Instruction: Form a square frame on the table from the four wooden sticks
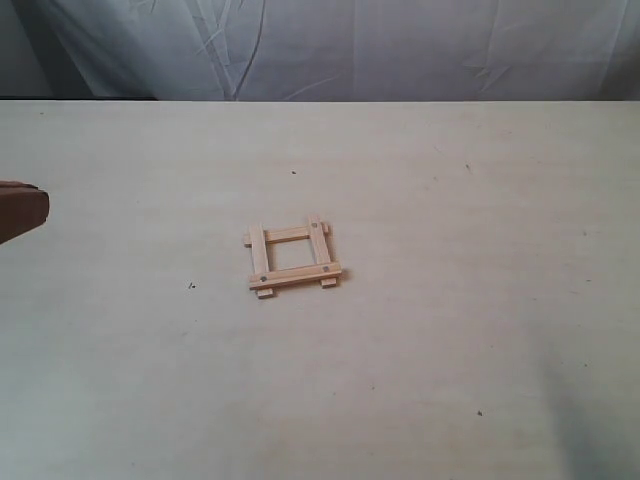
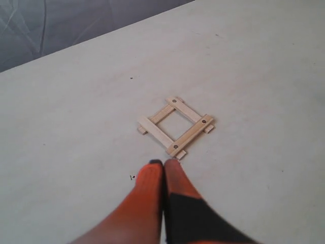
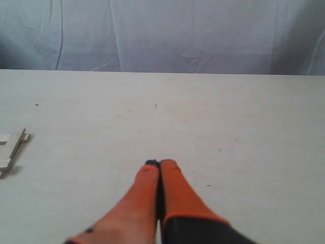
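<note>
Left gripper (image 2: pixel 163 161), orange fingers pressed together and empty, points at the square frame (image 1: pixel 292 257), which lies flat near the middle of the pale, faintly grained table (image 1: pixel 480 350). Its four wooden sticks (image 2: pixel 158 133), flat pale strips with overhanging ends and dark dots at some corners, run two roughly across the exterior view and two away from it, slightly askew. Right gripper (image 3: pixel 160 162), likewise pressed together and empty, sits well apart.
</note>
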`<action>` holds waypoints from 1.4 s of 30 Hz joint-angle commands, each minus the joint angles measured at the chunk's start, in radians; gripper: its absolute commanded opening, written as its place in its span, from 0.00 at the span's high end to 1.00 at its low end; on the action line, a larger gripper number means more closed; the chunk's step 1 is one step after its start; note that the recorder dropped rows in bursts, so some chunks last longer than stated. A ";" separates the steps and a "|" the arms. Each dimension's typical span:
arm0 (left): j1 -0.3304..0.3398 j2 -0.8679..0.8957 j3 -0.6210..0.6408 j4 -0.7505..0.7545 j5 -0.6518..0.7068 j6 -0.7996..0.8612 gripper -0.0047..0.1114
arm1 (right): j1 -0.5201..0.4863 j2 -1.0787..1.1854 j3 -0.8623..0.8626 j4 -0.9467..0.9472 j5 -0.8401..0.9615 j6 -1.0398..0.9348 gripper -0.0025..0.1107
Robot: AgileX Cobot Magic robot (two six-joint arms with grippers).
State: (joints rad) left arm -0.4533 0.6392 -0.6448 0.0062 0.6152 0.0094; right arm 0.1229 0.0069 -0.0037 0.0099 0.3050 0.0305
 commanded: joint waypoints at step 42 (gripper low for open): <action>0.452 -0.639 0.645 -0.028 -0.312 0.000 0.96 | -0.006 -0.007 0.004 0.001 -0.001 -0.004 0.98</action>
State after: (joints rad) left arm -0.0034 0.0054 -0.0042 -0.0250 0.3209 0.0124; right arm 0.1229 0.0069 -0.0020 0.0099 0.3098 0.0305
